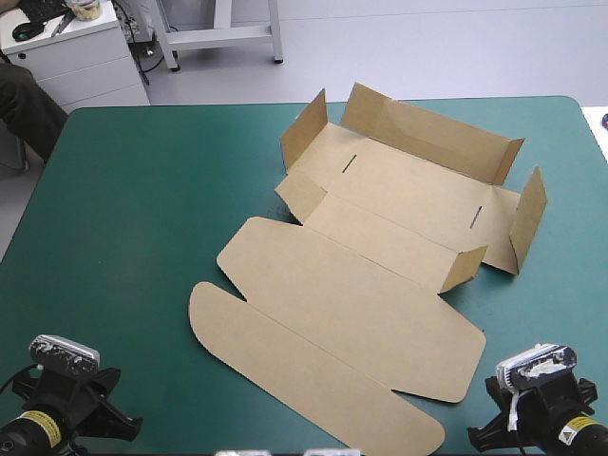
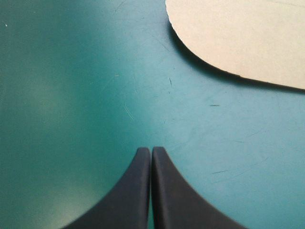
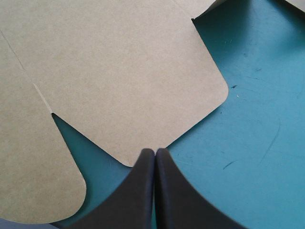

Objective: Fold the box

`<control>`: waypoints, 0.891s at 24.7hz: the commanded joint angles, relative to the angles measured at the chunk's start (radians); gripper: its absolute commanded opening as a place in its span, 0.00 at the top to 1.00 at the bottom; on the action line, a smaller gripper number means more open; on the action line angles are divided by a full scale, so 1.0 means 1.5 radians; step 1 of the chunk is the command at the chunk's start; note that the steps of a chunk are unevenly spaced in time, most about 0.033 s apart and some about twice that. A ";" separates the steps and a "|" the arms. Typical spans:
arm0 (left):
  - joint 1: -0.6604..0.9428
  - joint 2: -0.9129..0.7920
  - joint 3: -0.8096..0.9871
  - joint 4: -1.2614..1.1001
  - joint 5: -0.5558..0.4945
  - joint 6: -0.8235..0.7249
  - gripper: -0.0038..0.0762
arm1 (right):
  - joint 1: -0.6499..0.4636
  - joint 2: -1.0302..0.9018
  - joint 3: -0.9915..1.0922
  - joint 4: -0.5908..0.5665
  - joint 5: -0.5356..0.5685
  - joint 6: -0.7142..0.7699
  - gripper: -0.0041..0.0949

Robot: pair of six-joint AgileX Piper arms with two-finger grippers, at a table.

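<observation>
Brown board: the box (image 1: 380, 237) lies mid-table (image 1: 123, 209), far walls (image 1: 427, 138) half raised, lid (image 1: 342, 323) flat toward the robot; judged light, stiff, creasing only at scores — grip a wall's free edge; left gripper (image 2: 151, 151) and right gripper (image 3: 155, 152) both closed, empty.

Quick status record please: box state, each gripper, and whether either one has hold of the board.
box: brown, partly formed, lying on the teal-green cover
far wall: raised
end flaps: upright
lid: flat, on the robot's side
left gripper: shut, holding nothing, over bare cover; rounded flap ahead of it, apart
right gripper: shut, holding nothing, tips at the edge of a rounded lid corner; contact cannot be told
</observation>
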 commanded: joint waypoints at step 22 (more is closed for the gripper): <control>0.001 0.007 -0.012 0.006 -0.040 -0.004 0.96 | 0.003 0.006 -0.016 0.008 -0.031 0.008 0.40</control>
